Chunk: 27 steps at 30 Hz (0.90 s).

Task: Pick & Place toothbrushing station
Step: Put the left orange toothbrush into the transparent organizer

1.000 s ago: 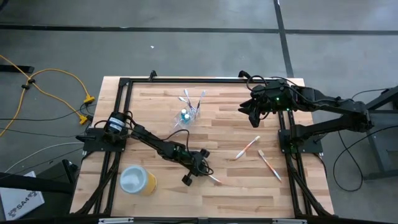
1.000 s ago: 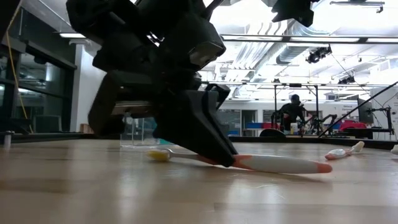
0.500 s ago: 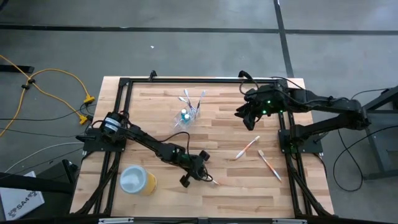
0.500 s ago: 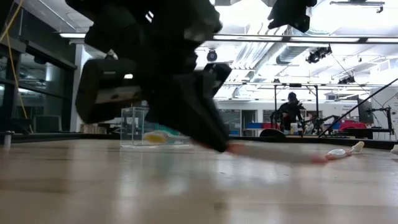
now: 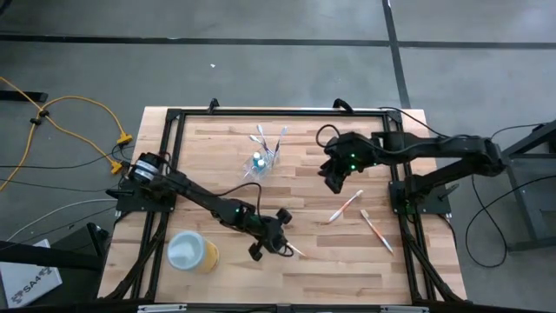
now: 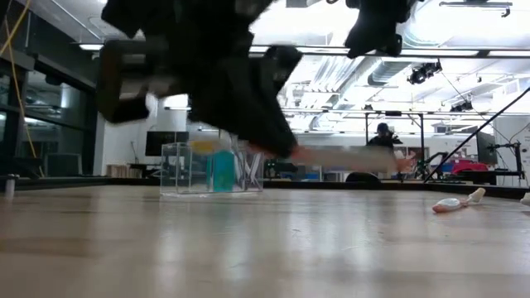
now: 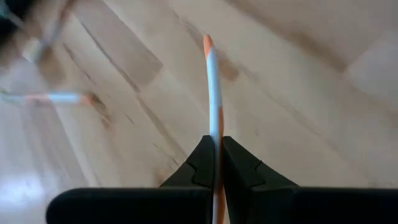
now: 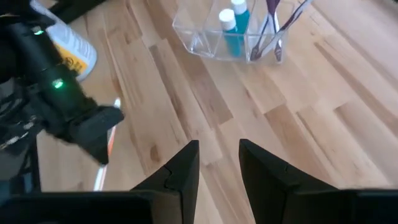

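Clear cup (image 5: pixel 261 161) already holds blue tubes and brushes. Left gripper (image 5: pixel 280 246) is clamped on a white-orange toothbrush (image 7: pixel 214 87), lifted clear of the table. Right gripper (image 5: pixel 334 181) hovers part-open, empty. Two toothbrushes (image 5: pixel 346 207) remain on the table.

a yellow cup (image 5: pixel 191 252) with a pale top stands near a corner of the wooden worktop (image 5: pixel 330 269). yellow cables (image 5: pixel 61 117) trail over the grey floor (image 5: pixel 261 69) beside it. a person (image 6: pixel 383 149) is far back in the room.
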Motion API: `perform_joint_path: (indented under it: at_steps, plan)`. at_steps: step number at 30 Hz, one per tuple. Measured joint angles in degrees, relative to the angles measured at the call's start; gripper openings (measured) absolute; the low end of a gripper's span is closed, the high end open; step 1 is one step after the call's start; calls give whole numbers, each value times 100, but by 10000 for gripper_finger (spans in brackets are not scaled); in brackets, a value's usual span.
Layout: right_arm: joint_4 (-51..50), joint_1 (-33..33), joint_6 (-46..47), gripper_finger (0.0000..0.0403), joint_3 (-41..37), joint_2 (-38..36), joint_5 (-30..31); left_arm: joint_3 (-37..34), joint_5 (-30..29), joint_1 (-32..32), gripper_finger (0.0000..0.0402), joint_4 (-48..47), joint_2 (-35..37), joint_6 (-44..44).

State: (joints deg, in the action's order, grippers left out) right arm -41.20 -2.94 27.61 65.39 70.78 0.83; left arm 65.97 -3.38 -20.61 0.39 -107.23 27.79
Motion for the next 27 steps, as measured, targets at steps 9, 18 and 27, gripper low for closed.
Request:
perform_joint_path:
  at_steps: [9, 18, 27]
  plan:
    - [145, -7, 671, 105, -131, 4, -848, 36, -953, -473, 3, -57, 426, 997]
    - [2079, -4, 1162, 105, -1137, 7, -1991, 32, -1573, -975, 3, 369, 659, 2283]
    - [3872, 144, 1758, 105, -1977, 4, -2691, 29, -1647, -1101, 3, 843, 701, 3466]
